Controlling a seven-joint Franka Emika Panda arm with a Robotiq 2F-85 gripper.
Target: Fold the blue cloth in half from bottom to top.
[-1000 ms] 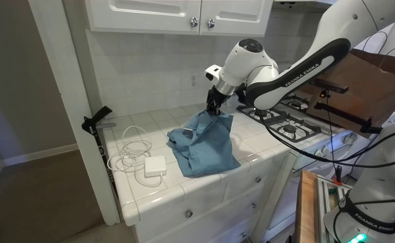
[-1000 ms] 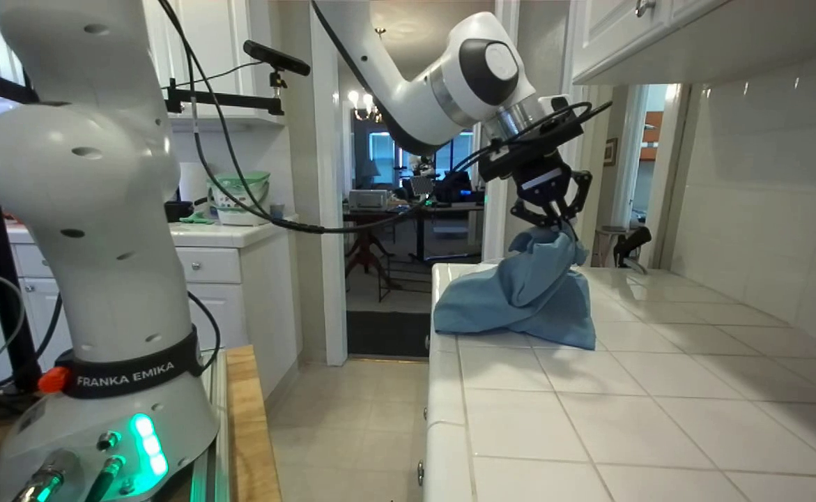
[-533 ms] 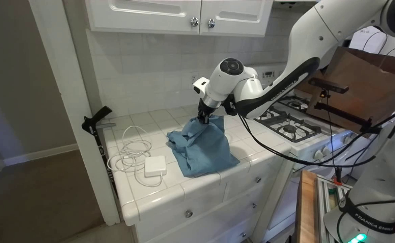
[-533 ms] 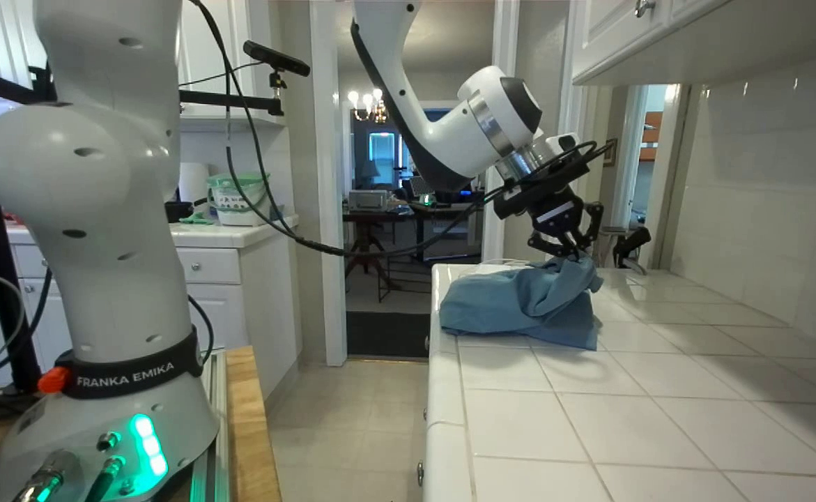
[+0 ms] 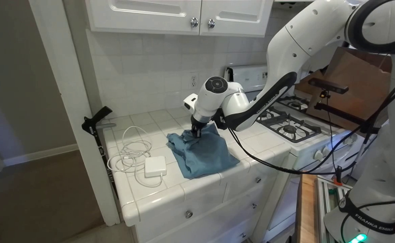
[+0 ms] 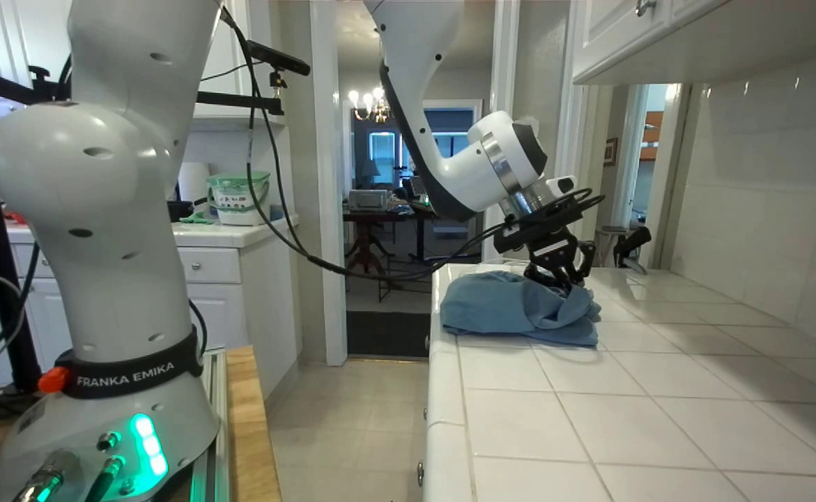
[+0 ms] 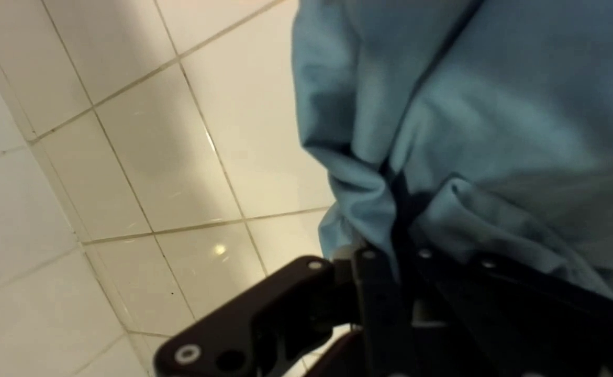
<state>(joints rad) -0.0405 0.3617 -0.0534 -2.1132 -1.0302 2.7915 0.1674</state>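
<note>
The blue cloth (image 5: pixel 209 157) lies in a low, wrinkled heap on the white tiled counter, with its near edge close to the counter's front. It shows low and bunched in an exterior view (image 6: pixel 498 307) too. My gripper (image 5: pixel 196 135) points down at the far part of the cloth, and it also shows at the cloth in an exterior view (image 6: pixel 561 286). In the wrist view the gripper (image 7: pixel 398 262) has its fingers close together with folds of the cloth (image 7: pixel 521 104) between and around them. The fingertips are hidden in the fabric.
A white adapter (image 5: pixel 155 166) and coiled white cable (image 5: pixel 130 153) lie beside the cloth. A gas stove (image 5: pixel 289 130) stands on the robot's side. The tiled backsplash (image 5: pixel 150 74) rises behind, below white cabinets (image 5: pixel 146 17). A black handle (image 5: pixel 97 118) stands at the counter's end.
My gripper has come down toward the counter and moved away from the stove. The lifted part of the cloth has sunk from a raised peak into a low heap.
</note>
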